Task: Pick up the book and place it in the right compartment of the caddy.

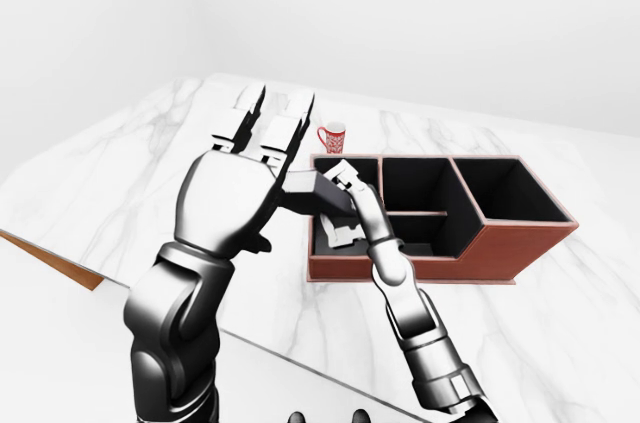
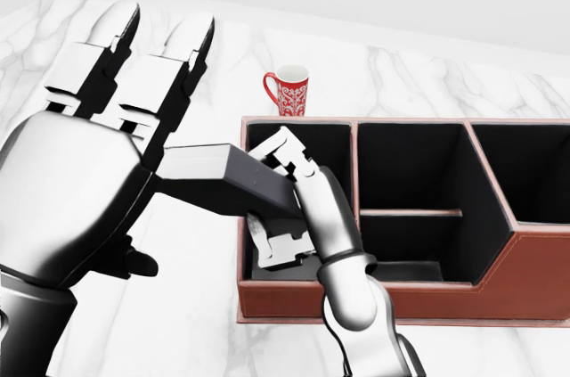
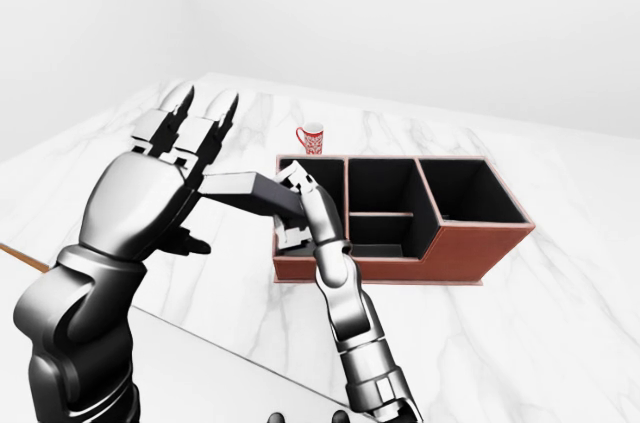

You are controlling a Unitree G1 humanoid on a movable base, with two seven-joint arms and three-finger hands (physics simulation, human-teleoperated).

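The book, a dark grey slab, hangs level over the left end of the caddy, a brown leather box with black compartments. My right hand is shut on the book's right end, with fingers over the top and the thumb underneath. My left hand is open with its fingers stretched upward, and the book's left end rests against its palm. The caddy's right compartment holds nothing.
A red patterned mug stands on the marble counter just above the caddy's left corner. The counter's near edge runs diagonally at lower left in the left-eye view. White walls stand behind.
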